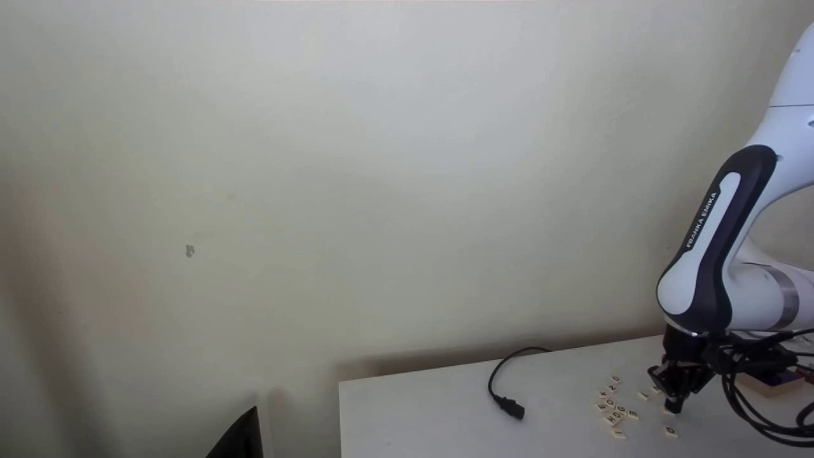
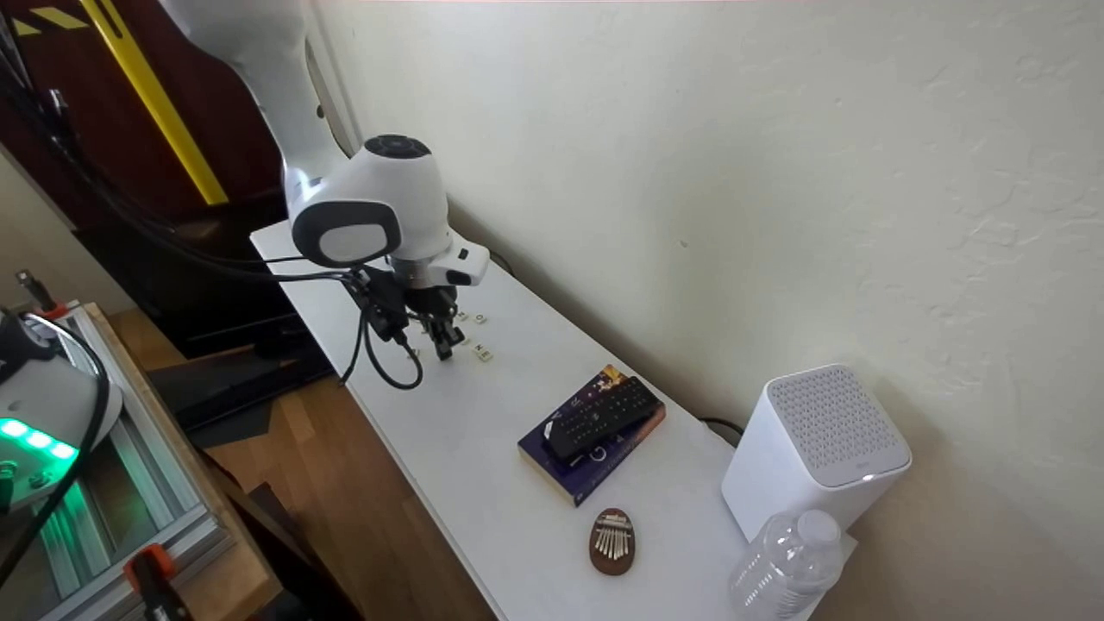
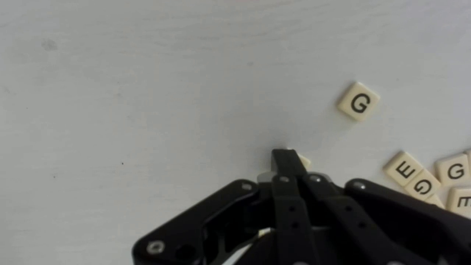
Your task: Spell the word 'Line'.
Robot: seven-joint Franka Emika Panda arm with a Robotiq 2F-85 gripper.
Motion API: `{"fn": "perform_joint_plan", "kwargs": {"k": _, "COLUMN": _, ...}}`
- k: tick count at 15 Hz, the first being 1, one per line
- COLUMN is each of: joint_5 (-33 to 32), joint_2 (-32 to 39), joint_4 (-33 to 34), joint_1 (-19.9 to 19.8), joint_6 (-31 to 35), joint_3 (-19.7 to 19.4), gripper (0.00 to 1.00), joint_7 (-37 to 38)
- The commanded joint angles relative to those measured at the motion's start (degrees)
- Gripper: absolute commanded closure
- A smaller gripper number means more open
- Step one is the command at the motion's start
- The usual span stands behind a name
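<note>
Table (image 1: 407, 416), from left edge rightward: letter tiles (image 1: 612, 420) jumbled, well in from that edge; stray tiles (image 1: 643, 395) next; then gripper (image 1: 674, 407), tips pressed together, apparently holding nothing. Finished 'Line' not seen; spelling likely remains, partial row possibly hidden.

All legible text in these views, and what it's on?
"FRANKA EMIKA": robot arm
"G": lone tile, wrist view
"E": group's leftmost tile
"G": tile edge to edge with it
"G": tile right of that pair
Probably "E": tile at right edge, cut off
Too small or blurred to read reliably: tiles in both exterior views, book cover, remote.
</note>
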Motion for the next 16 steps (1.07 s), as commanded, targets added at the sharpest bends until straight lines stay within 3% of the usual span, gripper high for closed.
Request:
{"fn": "perform_joint_plan", "kwargs": {"k": 1, "joint_5": -0.45, "joint_2": 2.35, "joint_4": 2.53, "joint_1": 0.87, "joint_6": -0.68, "joint_3": -1.03, "gripper": 1.0, "joint_7": 3.39}}
{"fn": "perform_joint_plan", "kwargs": {"k": 16, "joint_5": 3.73, "joint_2": 2.74, "joint_4": 5.56, "joint_1": 1.07, "joint_6": -4.36, "joint_3": -1.63, "gripper": 1.0, "joint_7": 15.0}}
